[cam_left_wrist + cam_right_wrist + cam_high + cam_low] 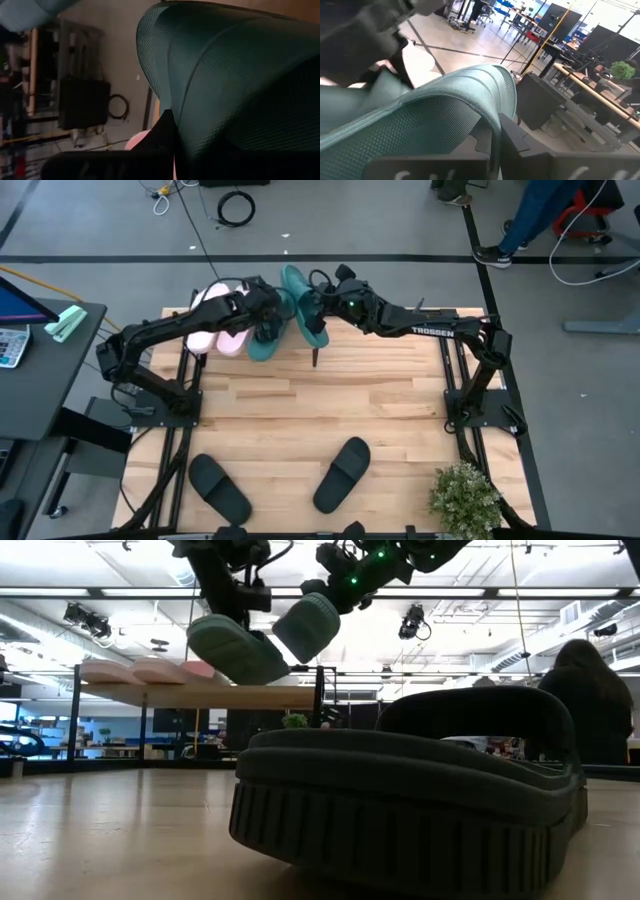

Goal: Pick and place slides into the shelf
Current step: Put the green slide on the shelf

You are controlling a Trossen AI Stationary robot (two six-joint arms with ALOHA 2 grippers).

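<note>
Black slide (420,790) before shelf (200,693)

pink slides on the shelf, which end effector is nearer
Left. The left end effector holds a teal slide beside the pink slides; the right end effector sits farther off.

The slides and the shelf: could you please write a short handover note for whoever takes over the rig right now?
Left gripper: shut on a teal slide, held over the shelf.
Right gripper: shut on the other teal slide, held beside it.
Done: both pink slides lie on the shelf.
Left: set down the two teal slides, then fetch the two black slides from the table's near side.
</note>
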